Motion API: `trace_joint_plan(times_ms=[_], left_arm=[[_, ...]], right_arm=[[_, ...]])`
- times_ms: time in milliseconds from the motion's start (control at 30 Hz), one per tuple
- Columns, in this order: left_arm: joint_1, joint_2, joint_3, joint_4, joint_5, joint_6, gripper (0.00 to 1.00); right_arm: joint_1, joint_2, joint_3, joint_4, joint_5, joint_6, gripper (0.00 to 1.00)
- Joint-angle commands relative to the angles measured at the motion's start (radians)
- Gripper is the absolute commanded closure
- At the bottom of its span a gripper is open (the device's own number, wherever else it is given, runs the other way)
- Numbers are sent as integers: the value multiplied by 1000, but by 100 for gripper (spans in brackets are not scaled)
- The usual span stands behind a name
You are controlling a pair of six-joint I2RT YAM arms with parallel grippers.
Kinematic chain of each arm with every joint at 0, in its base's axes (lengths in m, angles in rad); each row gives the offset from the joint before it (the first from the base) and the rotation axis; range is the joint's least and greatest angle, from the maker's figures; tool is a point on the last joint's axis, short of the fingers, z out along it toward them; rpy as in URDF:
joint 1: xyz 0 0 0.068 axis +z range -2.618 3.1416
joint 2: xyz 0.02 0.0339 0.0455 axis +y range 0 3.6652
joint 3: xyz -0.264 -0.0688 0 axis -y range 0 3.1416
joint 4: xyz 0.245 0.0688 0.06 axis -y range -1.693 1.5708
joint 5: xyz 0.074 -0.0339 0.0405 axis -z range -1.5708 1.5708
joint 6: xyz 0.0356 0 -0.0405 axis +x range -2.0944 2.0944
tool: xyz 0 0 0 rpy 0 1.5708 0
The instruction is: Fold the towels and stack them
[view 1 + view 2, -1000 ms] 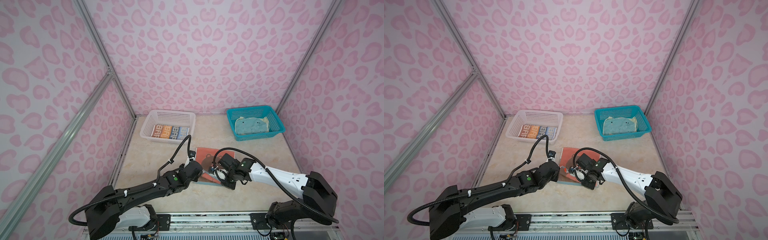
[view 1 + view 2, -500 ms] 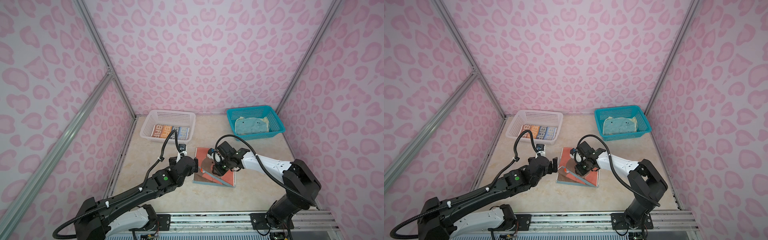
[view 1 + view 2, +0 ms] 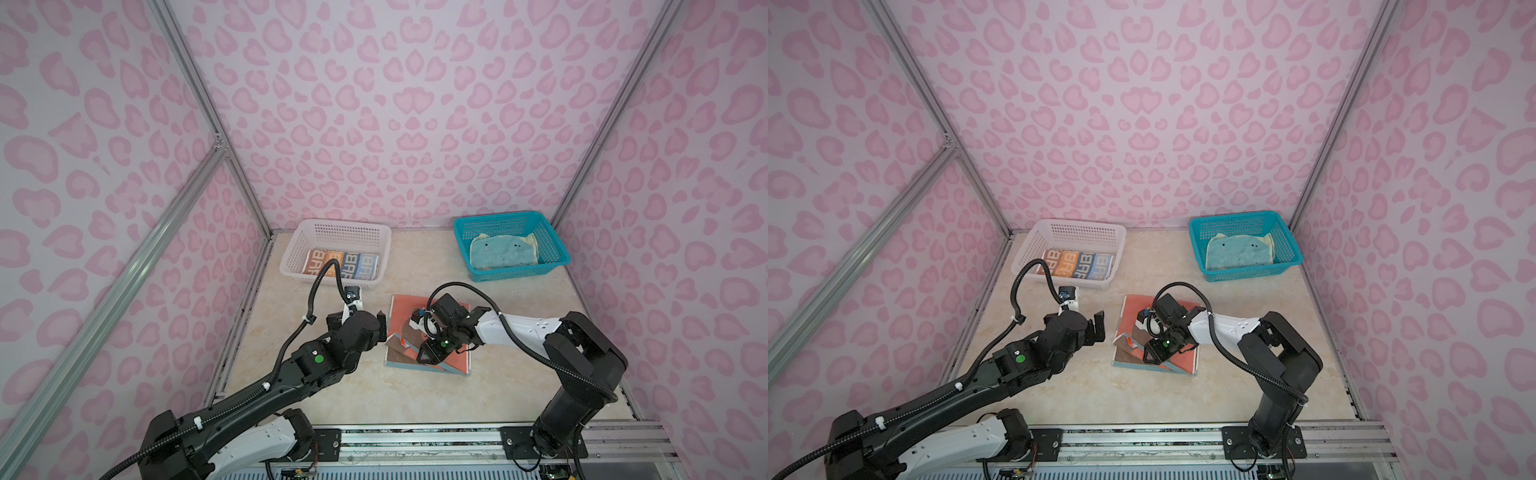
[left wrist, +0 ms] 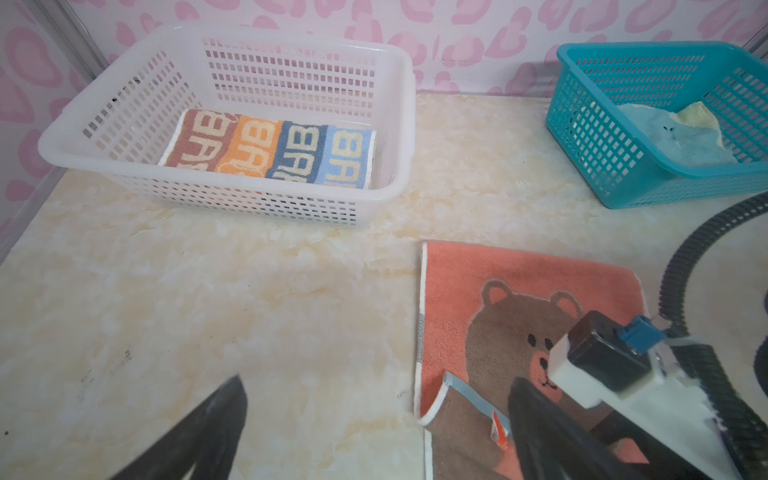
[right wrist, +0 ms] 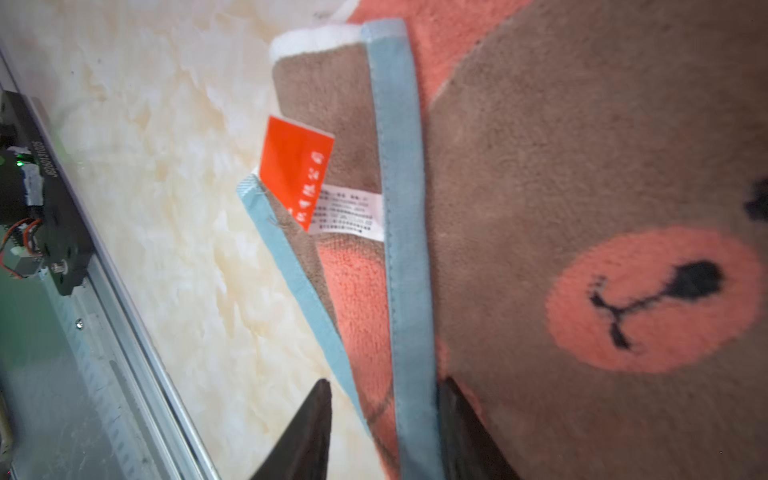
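Tabletop scene in a pink-patterned booth with 2 robot arms, 2 baskets and 3 towels. At the centre of the marble table (image 3: 419,257), an orange bear towel (image 3: 401,307) lies mostly flat, a brown bear on its face. Its near-left corner is folded back over the bear, showing a blue-trimmed edge and a red tag (image 5: 295,166). The right gripper (image 5: 385,381) sits low on that fold, jaws partly apart on either side of the blue trim; whether they pinch the cloth cannot be told. In both top views its arm reaches over the towel from the right. The left gripper (image 4: 376,380) hangs above bare table just beside the towel's left edge, jaws spread wide, holding nothing. At the back left, a white basket (image 3: 345,223) holds a folded lettered towel (image 3: 340,264), striped brown, orange, dark blue and light blue with pale letters. At the back right, a teal basket (image 3: 498,216) holds a teal towel (image 3: 500,253) with pale yellow corners showing. Both baskets stand well apart from the bear towel.
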Motion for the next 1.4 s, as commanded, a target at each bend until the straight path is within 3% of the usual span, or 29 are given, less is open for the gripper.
trace_joint_plan(times_ms=[0,300,567,733,933,1233,1367], left_arm=[[3,6,1,-14,-15,4,0],[4,17,4,-14,-15,8,0],[46,97,64,0,87,46,1],[123,285,183,5,215,60,1],[189,557,353,-2,341,84,1],[233,873,605,-46,364,126,2],[245,968,692,-78,352,137,2]], right_arm=[[31,-2,-2,35,-55,-31,58],[126,2,20,-1,-31,-81,58],[-11,-141,-38,70,100,51,59],[-161,-202,-22,43,282,128,60],[-317,-178,-27,75,415,191,60],[-434,-39,5,153,457,216,60],[-464,8,5,204,420,228,60]])
